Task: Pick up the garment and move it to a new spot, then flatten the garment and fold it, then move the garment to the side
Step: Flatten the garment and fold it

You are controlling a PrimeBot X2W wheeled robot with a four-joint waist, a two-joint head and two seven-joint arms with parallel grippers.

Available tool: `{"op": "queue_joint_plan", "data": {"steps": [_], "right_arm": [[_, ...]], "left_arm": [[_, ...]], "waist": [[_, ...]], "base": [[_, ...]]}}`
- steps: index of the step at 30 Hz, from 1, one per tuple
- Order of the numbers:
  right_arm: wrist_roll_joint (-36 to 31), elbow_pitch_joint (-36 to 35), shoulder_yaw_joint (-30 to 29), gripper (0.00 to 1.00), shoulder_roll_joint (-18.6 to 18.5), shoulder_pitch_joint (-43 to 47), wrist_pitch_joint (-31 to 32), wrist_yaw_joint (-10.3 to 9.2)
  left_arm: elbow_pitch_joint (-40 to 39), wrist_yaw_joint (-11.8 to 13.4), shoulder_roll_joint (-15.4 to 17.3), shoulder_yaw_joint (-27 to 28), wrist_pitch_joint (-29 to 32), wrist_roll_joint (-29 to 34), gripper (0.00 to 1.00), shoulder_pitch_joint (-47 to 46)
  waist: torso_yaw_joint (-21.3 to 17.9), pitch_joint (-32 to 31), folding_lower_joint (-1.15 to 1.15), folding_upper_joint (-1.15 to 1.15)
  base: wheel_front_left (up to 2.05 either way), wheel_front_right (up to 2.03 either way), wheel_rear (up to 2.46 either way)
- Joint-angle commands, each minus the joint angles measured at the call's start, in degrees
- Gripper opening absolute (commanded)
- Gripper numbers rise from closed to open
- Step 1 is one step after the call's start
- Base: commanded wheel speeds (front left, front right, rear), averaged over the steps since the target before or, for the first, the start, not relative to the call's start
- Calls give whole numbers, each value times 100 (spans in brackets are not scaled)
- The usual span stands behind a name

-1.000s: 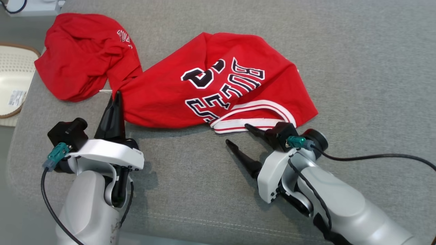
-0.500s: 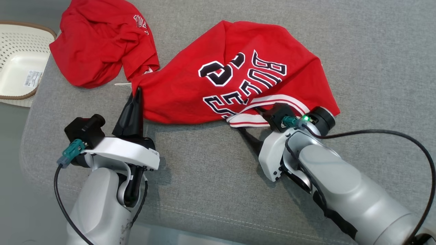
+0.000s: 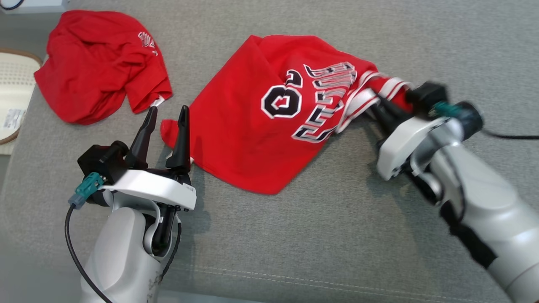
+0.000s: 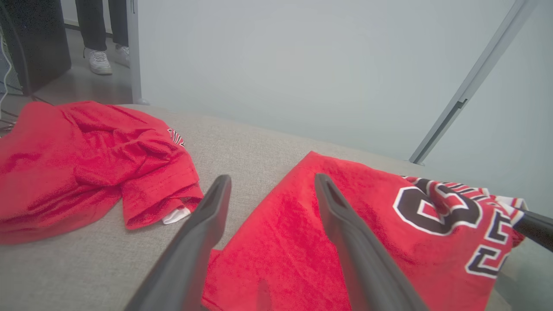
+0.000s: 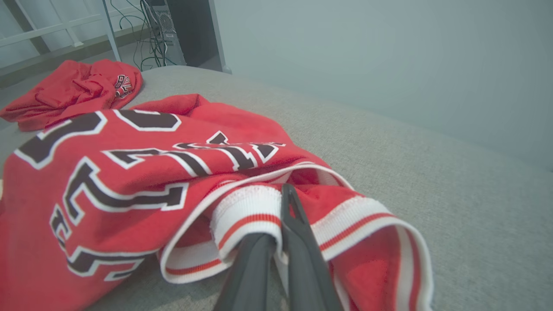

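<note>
The garment [image 3: 252, 126] is a red jersey with black-and-white lettering, lying rumpled on the grey cushion [image 3: 294, 244]. My right gripper [image 3: 379, 105] is shut on its white-and-red striped trim [image 5: 246, 211], which it holds lifted at the jersey's right end. In the right wrist view the right gripper [image 5: 278, 207] has the ribbed band pinched between its fingers. My left gripper [image 3: 168, 110] stands open by the jersey's left corner, nothing between its fingers. From the left wrist, the left gripper [image 4: 273, 179] straddles the edge of the garment [image 4: 302, 242].
A second red garment [image 3: 97, 63] lies crumpled at the far left of the cushion, also in the left wrist view [image 4: 86, 160]. A white perforated basket [image 3: 12, 84] sits off the cushion's left edge. A person's feet [image 4: 101, 60] stand on the floor beyond.
My left gripper has opened and let go of the jersey's left corner. My right gripper has shut on the striped trim and dragged it up and to the right. The head camera has shifted.
</note>
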Motion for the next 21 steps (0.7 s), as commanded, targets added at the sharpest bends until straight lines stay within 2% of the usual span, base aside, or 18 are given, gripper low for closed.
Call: {"op": "queue_joint_plan", "data": {"steps": [1,6,10,11,12,13,21], "right_arm": [[139,-296,-89,0,-65,-57,-99,-6],[367,-834,-243,0,-837,-37,229,-6],[438,-953,-278,0,-1421,31,648,-6],[489,-947,-316,16,-1498,64,734,-6],[554,-928,-383,66,-1546,98,797,-6],[552,-933,-386,100,-1587,125,850,-6],[596,-951,-968,100,-1578,669,528,-6]], "left_arm": [[-161,-32,147,158,-33,76,100,25],[-167,-37,147,25,-33,116,100,94],[-153,-40,147,-154,-33,149,100,105],[-143,-41,147,-203,-33,159,100,107],[-134,-42,147,-248,-33,172,100,108],[-122,-43,147,-296,-33,174,100,113],[115,-47,147,-1090,-33,327,100,281]], "waist": [[-104,-65,0,0],[-255,-125,0,0],[-278,-135,0,0],[-276,-137,0,0],[-273,-137,0,0],[-269,-142,0,0],[-379,-336,0,0]], "base": [[0,0,0],[0,0,0],[0,0,0],[0,0,0],[0,0,0],[0,0,0],[0,0,0]]}}
